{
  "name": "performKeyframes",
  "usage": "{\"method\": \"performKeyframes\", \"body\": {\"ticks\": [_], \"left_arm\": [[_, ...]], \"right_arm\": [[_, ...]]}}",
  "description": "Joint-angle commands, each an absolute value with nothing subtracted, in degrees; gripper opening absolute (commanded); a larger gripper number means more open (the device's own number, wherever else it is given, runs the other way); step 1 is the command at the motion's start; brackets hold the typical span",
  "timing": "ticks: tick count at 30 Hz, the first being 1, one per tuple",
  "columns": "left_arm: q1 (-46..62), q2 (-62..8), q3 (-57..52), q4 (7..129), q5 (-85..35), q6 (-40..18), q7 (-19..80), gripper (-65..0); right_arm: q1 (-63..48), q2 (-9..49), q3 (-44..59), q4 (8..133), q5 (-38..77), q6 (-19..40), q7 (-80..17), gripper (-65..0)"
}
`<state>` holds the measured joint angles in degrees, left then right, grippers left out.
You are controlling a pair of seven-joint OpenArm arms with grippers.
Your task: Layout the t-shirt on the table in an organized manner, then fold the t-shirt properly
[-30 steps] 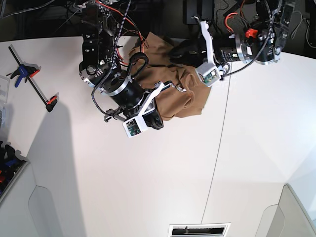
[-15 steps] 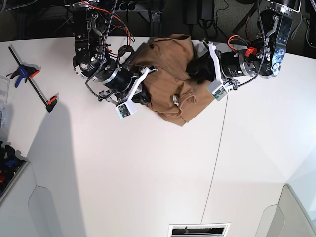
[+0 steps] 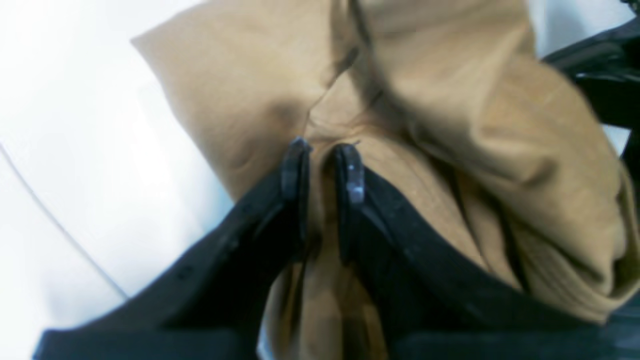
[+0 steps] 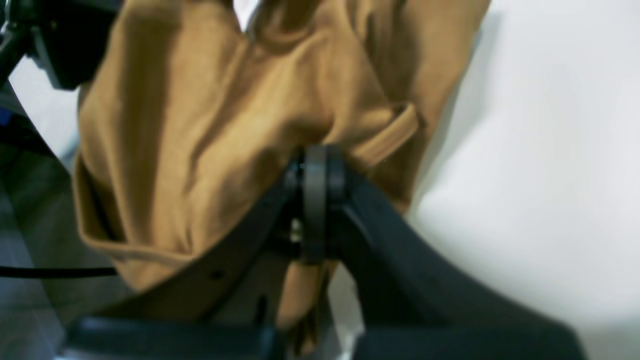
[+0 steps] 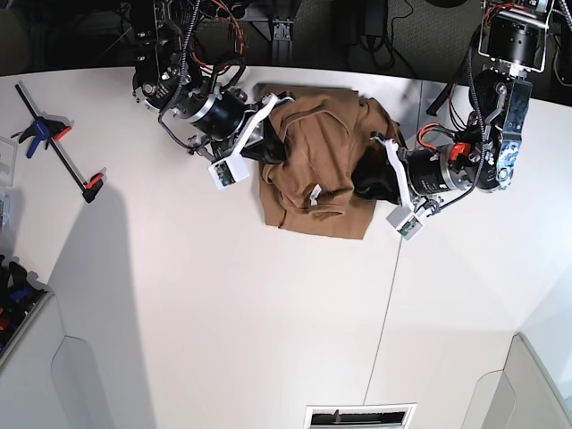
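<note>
Right end effector (image 4: pixel 314 165) clamps the t-shirt (image 5: pixel 313 165); left end effector (image 3: pixel 322 160), narrowly parted, apparently pinches a fold.

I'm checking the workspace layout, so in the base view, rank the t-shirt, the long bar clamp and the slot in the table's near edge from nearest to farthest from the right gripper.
From the right gripper:
1. The t-shirt, clamped in its shut jaws, at the table's far side.
2. The bar clamp, off toward the view's left edge.
3. The slot, at the bottom edge, clearly farthest.
</note>
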<state>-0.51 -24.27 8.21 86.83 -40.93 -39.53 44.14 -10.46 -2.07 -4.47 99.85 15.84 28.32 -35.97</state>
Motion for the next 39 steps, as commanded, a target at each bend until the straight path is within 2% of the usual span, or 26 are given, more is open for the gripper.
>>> {"method": "performKeyframes", "body": {"ticks": [1,6,13,16,21,31,39], "left_arm": [[-1.45,-25.47,7.64,87.9,-42.7,-40.0,43.51,-55.1],[-1.43,-28.71,3.57,90.37,-46.98,-40.0,44.27,-55.1],[-1.02,-29.58,-3.25,95.11,-59.02,-40.0,54.87,-55.1],[1.34,-29.41,-3.22,95.24,-62.81,-40.0,55.57,-55.1],[4.56,-27.86,-3.22,97.01,-64.53,-40.0,56.01,-55.1],[7.77,-27.57,-3.03,101.6,-66.72,-40.0,55.96,-55.1],[7.79,-24.82,-2.57,101.6,-66.63,-40.0,55.96,-55.1]], "right_arm": [[-9.87,-2.42,-4.51,101.58,16.75,28.91,-34.11,-65.0],[-9.89,-2.9,-4.51,106.63,16.86,28.93,-34.06,-65.0],[-9.87,-3.97,-4.51,110.0,18.17,28.99,-32.97,-65.0],[-9.23,-5.76,-4.51,109.14,17.78,29.06,-32.73,-65.0],[-2.24,-6.7,-4.6,100.9,16.27,30.06,-32.53,-65.0],[10.66,-6.7,-7.73,75.94,12.56,30.41,-30.94,-65.0],[11.09,-6.9,-8.01,72.79,10.96,30.24,-28.18,-65.0]]}}
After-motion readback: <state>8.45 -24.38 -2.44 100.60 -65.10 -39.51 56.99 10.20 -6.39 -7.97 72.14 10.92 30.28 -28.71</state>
